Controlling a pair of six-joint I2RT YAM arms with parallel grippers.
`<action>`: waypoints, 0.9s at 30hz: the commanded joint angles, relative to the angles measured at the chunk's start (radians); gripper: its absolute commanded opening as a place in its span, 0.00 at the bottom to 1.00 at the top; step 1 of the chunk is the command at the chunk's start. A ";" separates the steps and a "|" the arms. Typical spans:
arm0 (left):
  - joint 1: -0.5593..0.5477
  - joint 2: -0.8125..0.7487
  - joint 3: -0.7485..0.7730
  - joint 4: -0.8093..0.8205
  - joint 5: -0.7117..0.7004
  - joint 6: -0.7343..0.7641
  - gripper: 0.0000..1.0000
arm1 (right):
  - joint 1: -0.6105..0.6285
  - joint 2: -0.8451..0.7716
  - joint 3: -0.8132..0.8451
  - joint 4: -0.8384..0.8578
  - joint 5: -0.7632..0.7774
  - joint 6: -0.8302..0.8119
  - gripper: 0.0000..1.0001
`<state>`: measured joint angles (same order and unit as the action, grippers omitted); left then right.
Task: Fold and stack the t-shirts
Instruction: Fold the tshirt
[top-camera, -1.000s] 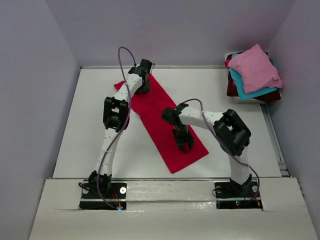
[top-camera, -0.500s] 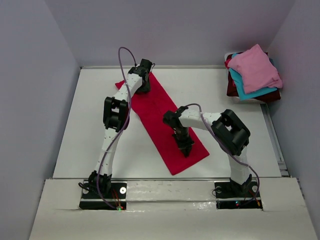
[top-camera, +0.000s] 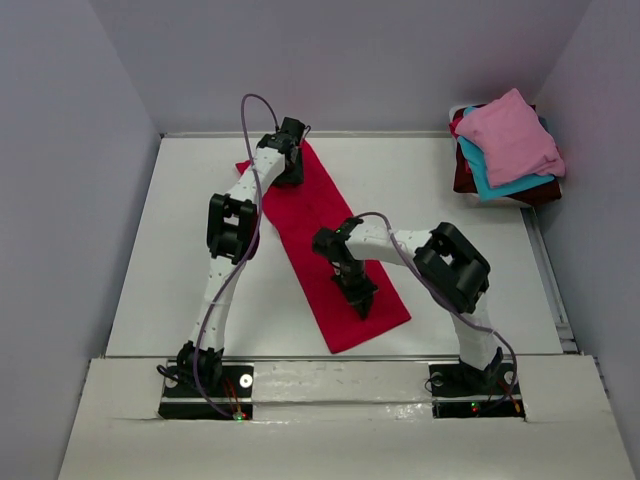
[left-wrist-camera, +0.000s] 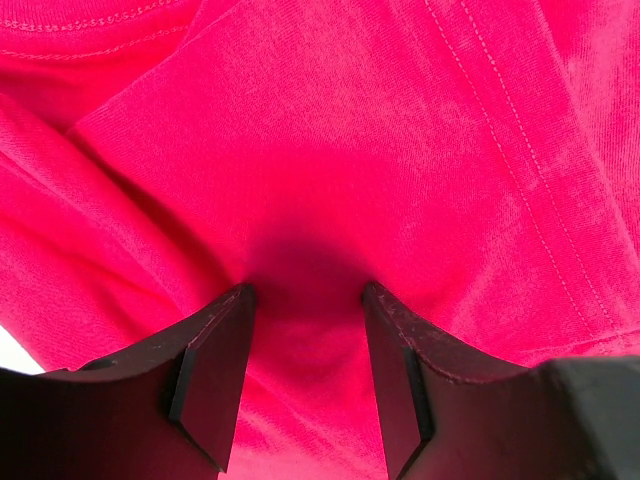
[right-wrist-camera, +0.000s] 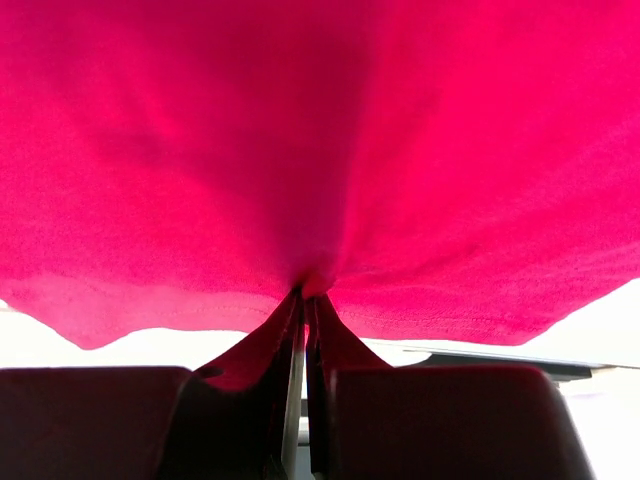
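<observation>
Over on the left, the left gripper (top-camera: 289, 168) is down on the far end of the crimson t-shirt (top-camera: 305, 225); its jaws stand spread apart, both fingers (left-wrist-camera: 212, 365) pressed onto the cloth, which puckers and darkens in the gap between them. The shirt itself lies as a long narrow strip running aslant across the white table (top-camera: 190, 260), from far left toward the near middle; stitched seams show in the left wrist view. Moving right along it, the right gripper (top-camera: 361, 302) sits at the near end; jaws pressed together, a tuck of red cloth caught between them just inside the hem; the cloth drapes up and away from that pinch in the right wrist view. Far right, by the back corner, is the stack; pink t-shirt (top-camera: 510, 135) on top, teal t-shirt (top-camera: 490, 182) under it, maroon t-shirt (top-camera: 464, 176) lowest.
</observation>
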<state>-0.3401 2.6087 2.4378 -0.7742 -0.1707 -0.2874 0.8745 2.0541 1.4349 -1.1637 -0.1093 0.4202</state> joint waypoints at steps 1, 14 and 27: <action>-0.039 0.068 -0.005 -0.051 0.065 0.056 0.59 | 0.037 0.009 0.074 -0.031 -0.039 -0.034 0.10; -0.089 0.071 0.004 -0.025 0.091 0.109 0.60 | 0.095 0.051 0.202 -0.082 -0.072 -0.061 0.10; -0.129 0.082 0.000 -0.008 0.151 0.159 0.60 | 0.113 0.055 0.219 -0.094 -0.078 -0.052 0.10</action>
<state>-0.4320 2.6225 2.4481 -0.7139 -0.1043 -0.1604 0.9657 2.0937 1.6108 -1.2320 -0.1707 0.3733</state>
